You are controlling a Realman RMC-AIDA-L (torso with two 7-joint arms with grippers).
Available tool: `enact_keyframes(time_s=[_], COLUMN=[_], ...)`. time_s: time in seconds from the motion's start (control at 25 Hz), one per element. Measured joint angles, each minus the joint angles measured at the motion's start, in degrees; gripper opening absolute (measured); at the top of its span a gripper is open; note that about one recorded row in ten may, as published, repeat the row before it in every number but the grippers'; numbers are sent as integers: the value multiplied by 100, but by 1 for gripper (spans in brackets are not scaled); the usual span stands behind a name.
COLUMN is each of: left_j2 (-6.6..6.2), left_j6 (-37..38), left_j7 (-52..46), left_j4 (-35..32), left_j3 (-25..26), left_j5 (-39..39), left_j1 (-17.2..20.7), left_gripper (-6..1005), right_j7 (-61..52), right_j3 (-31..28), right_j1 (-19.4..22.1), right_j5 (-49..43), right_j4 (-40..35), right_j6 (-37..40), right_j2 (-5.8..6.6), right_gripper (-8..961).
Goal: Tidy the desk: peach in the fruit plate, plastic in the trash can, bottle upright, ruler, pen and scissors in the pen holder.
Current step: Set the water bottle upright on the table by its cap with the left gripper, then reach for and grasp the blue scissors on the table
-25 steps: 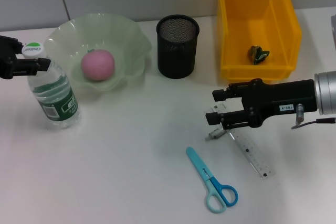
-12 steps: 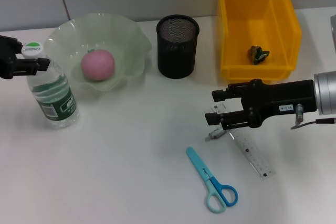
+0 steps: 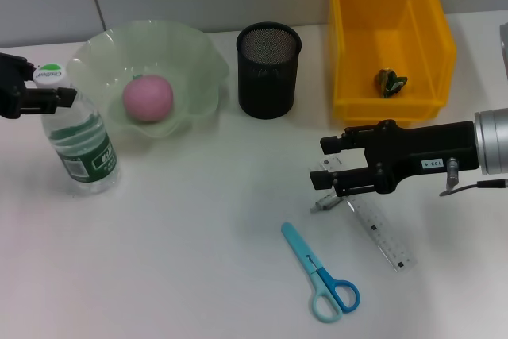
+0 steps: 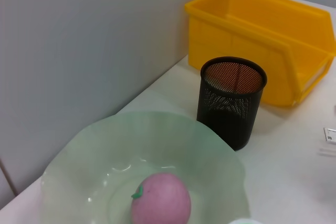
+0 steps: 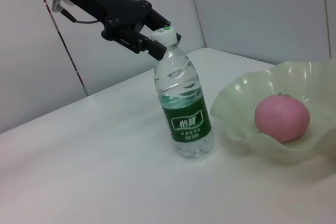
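The clear bottle (image 3: 79, 136) stands upright on the left of the table, and my left gripper (image 3: 52, 83) is at its white cap (image 5: 166, 34). The pink peach (image 3: 147, 98) lies in the pale green fruit plate (image 3: 198, 57). A crumpled plastic (image 3: 390, 82) rests inside the yellow trash can (image 3: 349, 53). The black mesh pen holder (image 3: 268, 73) holds nothing visible. My right gripper (image 3: 321, 166) hangs open just over the grey pen (image 3: 325, 203) and the top of the clear ruler (image 3: 382, 234). Blue scissors (image 3: 321, 274) lie closed toward the table's front.
A grey wall runs along the back of the white table. The pen holder (image 4: 231, 100) stands between the plate (image 4: 68, 161) and the yellow bin (image 4: 262, 40). A metal object shows at the right edge (image 3: 504, 37).
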State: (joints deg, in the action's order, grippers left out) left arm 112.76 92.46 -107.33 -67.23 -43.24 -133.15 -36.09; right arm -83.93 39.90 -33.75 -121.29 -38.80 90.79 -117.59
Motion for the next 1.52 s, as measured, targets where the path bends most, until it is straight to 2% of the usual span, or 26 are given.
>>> enact_keyframes(time_s=[0.44, 0.76, 0.88, 1.12, 1.32, 1.52], left_j2=[1, 2, 11, -79, -156, -90], left_j6=[2, 39, 58, 268, 693, 1021], left_j7=[-2, -10, 4, 14, 43, 218], left_j4=[0, -26, -53, 13, 482, 1000], left_j3=[23, 24, 48, 240, 501, 452], left_j5=[7, 35, 111, 977, 1956, 2394], left_j1=[-12, 9, 21, 70, 103, 132], left_gripper=[577, 852, 851, 852, 852, 851], right_j7=[0, -10, -13, -16, -18, -36], right_j3=[-9, -11, -17, -24, -15, -25], right_j1=[0, 0, 1, 6, 20, 20], right_j5=[0, 0, 0, 0, 0, 0], right_j4=[5, 5, 5, 5, 11, -3], right_j6=[0, 9, 15, 44, 57, 79], right_j2=[0, 0, 0, 0, -6, -8], right_gripper=[721, 720, 720, 720, 719, 719])
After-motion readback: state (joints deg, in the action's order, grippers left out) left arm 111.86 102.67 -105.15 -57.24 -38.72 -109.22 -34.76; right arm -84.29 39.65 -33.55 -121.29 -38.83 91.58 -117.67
